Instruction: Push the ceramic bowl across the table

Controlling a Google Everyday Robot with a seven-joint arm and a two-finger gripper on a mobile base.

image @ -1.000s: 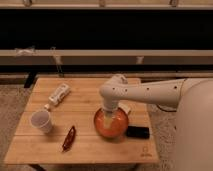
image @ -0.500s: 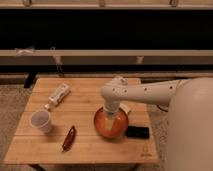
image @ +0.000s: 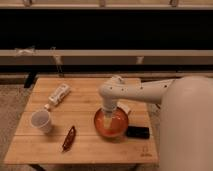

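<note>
The orange-red ceramic bowl [image: 111,125] sits on the light wooden table [image: 85,150], right of centre near the front. My white arm reaches in from the right and bends down over it. The gripper [image: 109,114] points straight down into the bowl, at its back inside wall. The fingertips are hidden inside the bowl.
A small white cup [image: 41,120] stands at the left. A dark red packet [image: 69,138] lies left of the bowl. A white bottle [image: 58,95] lies on its side at the back left. A black flat object [image: 137,132] lies just right of the bowl. The robot's white body [image: 187,130] fills the right.
The arm has moved and the gripper is lower; the bowl has not moved. Other objects have not moved.
</note>
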